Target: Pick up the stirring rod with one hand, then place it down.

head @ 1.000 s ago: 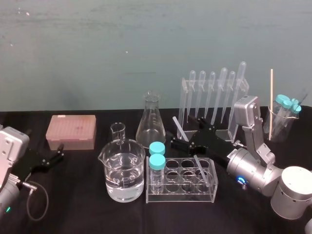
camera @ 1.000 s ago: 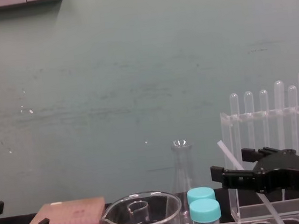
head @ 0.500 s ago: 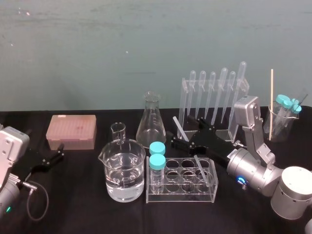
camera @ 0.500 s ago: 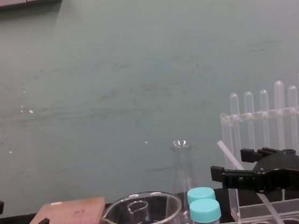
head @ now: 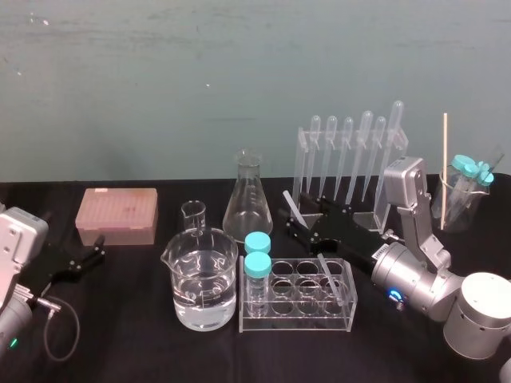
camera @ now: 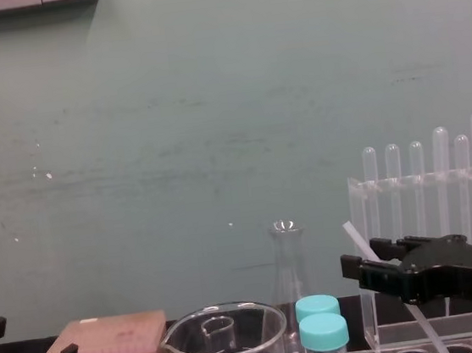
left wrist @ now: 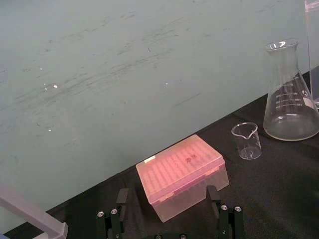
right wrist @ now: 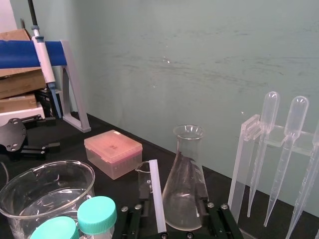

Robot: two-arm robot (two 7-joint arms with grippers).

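Note:
The stirring rod (head: 292, 207) is a thin translucent-white stick leaning with its lower end in the clear tube rack (head: 295, 321); its upper end points back and left. My right gripper (head: 297, 217) reaches in from the right and straddles the rod's upper part. In the right wrist view the rod (right wrist: 156, 194) lies against one finger, with a gap to the other. From the chest the rod (camera: 356, 239) rises just behind the black fingers of the right gripper (camera: 363, 262). My left gripper (head: 88, 254) rests open at the table's left, near the pink box (left wrist: 182, 172).
A water-filled beaker (head: 201, 279) stands left of the rack, and two teal-capped vials (head: 257, 263) stand in the rack's left end. Behind are a conical flask (head: 247, 199), a small beaker (head: 192, 215) and a pipette stand (head: 351, 159). A beaker with capped tubes (head: 465, 195) sits far right.
The right gripper's fingers have drawn closer together around the rod's upper part. The rod, the left arm and the glassware have not moved.

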